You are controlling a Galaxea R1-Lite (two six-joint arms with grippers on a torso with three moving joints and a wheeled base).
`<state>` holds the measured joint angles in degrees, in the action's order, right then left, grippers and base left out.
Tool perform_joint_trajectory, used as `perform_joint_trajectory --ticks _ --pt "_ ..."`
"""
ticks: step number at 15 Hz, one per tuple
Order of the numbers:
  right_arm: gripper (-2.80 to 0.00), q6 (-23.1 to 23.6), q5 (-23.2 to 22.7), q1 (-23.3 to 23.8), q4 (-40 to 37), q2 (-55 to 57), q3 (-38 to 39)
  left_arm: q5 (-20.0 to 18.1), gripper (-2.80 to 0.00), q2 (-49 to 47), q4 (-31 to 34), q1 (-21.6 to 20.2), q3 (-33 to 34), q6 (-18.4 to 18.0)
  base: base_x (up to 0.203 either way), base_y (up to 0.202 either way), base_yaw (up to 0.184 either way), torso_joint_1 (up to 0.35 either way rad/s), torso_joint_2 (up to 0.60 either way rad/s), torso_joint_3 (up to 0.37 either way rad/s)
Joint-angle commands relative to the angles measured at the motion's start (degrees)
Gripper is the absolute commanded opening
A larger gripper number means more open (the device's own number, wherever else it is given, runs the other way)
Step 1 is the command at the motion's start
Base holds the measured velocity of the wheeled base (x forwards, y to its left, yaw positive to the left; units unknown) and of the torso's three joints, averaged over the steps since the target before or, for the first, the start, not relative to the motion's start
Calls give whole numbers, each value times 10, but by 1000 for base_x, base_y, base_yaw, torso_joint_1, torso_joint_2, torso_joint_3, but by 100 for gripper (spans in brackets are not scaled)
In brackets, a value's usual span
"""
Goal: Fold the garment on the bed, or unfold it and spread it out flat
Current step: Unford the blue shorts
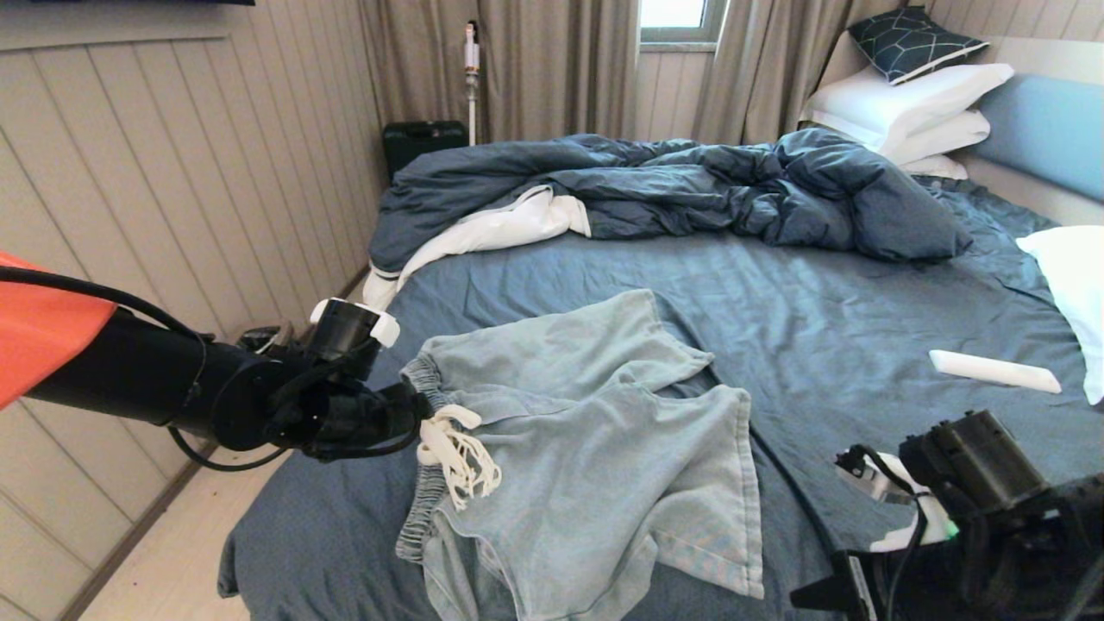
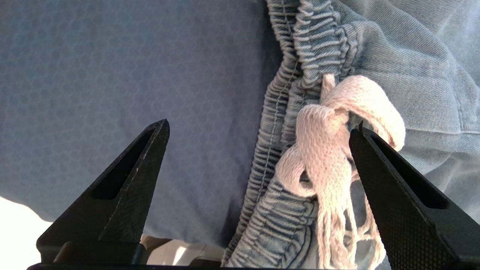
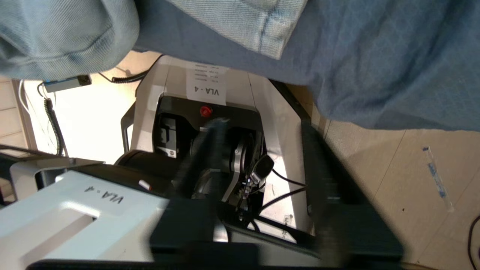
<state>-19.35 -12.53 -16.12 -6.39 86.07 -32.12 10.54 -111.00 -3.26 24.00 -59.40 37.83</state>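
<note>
The garment (image 1: 586,448), pale blue shorts, lies rumpled on the near left part of the bed (image 1: 862,328), the two legs side by side, pointing right. Its gathered waistband (image 2: 315,37) faces left, and the white frayed drawstring (image 1: 453,453) hangs knotted over it. My left gripper (image 1: 418,414) is at the waistband's edge. It is open (image 2: 262,125), one finger over bare sheet and the other finger (image 2: 375,161) beside the drawstring knot (image 2: 330,150). My right gripper (image 3: 262,127) hangs open off the bed's near right corner, over the robot's base, holding nothing.
A rumpled dark blue duvet (image 1: 690,181) with white lining fills the far side. White pillows (image 1: 914,103) and a patterned cushion (image 1: 914,39) stack at the headboard, another pillow (image 1: 1074,276) at right. A white flat object (image 1: 992,371) lies on the sheet. Panelled wall (image 1: 172,172) stands left.
</note>
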Motion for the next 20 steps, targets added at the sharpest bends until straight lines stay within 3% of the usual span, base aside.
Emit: perform_joint_trajectory --ticks 1,8,15,16,20 --pt "0 -1 0 -2 1 42 -8 0 0 9 -1 0 10 2 0 0 0 0 0 0" --pt "0 -8 13 -4 68 218 -90 1 0 -1 -4 0 12 18 0 0 0 0 0 0" --pt "0 -11 14 -8 69 272 -134 1 0 -4 -10 1 16 19 0 0 0 0 0 0" --pt "-280 -18 15 -9 69 275 -140 1 0 -5 -11 0 16 19 0 0 0 0 0 0" --pt "-280 -25 26 -8 69 267 -132 1 0 -12 -12 1 17 20 0 0 0 0 0 0"
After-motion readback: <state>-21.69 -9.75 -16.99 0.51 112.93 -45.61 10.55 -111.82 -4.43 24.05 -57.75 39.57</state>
